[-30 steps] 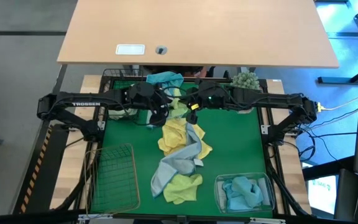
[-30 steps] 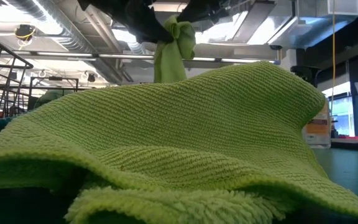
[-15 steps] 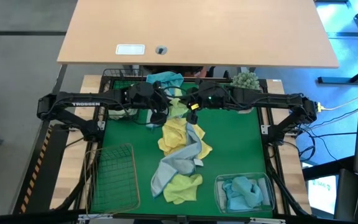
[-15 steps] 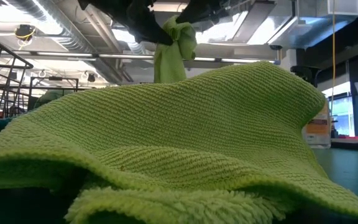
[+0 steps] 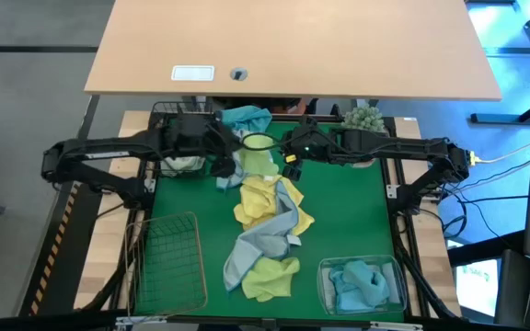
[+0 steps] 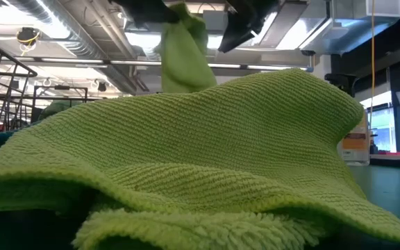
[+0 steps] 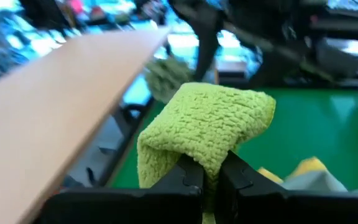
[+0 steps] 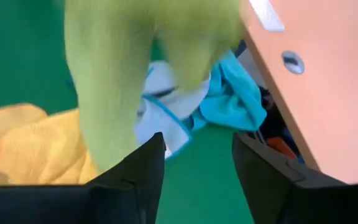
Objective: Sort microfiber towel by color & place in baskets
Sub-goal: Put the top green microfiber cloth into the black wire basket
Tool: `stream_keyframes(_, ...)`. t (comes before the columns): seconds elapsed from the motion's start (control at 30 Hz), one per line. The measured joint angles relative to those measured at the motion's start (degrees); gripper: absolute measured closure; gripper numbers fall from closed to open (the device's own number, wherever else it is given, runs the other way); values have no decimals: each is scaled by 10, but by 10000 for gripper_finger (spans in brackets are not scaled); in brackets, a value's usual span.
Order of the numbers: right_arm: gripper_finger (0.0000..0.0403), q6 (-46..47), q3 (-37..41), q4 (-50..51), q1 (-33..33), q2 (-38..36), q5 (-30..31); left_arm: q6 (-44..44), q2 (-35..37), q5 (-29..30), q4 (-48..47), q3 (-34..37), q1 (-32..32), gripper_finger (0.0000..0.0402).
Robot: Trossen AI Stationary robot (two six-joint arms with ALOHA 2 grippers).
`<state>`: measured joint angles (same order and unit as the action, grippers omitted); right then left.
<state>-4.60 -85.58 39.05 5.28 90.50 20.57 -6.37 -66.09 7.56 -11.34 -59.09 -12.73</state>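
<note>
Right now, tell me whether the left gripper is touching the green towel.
Touching. The left wrist view shows the left gripper shut on the green towel, the cloth pinched between its fingers and bulging above them.

A tan desk (image 5: 293, 46) stood beyond the green mat (image 5: 357, 211), with a white label (image 5: 192, 74) and a round grommet (image 5: 238, 74) on it. Grey floor (image 5: 26, 74) lay left of the desk. Above, silver ducts (image 6: 68, 28) crossed the ceiling.

Three baskets: black wire (image 5: 175, 112), copper wire (image 5: 166, 262), clear tub (image 5: 324, 280); two arms; one potted plant (image 5: 362, 119).
</note>
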Motion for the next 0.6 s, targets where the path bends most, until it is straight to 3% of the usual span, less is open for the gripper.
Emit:
stream_keyframes(0.4, 214, 35, 0, 46, 0, 0, -22, -3, 180, 132, -24, 0, 0, 401)
stream_keyframes(0.6, 215, 35, 0, 47, 0, 0, -22, 1, 250, 207, -97, 0, 0, 401)
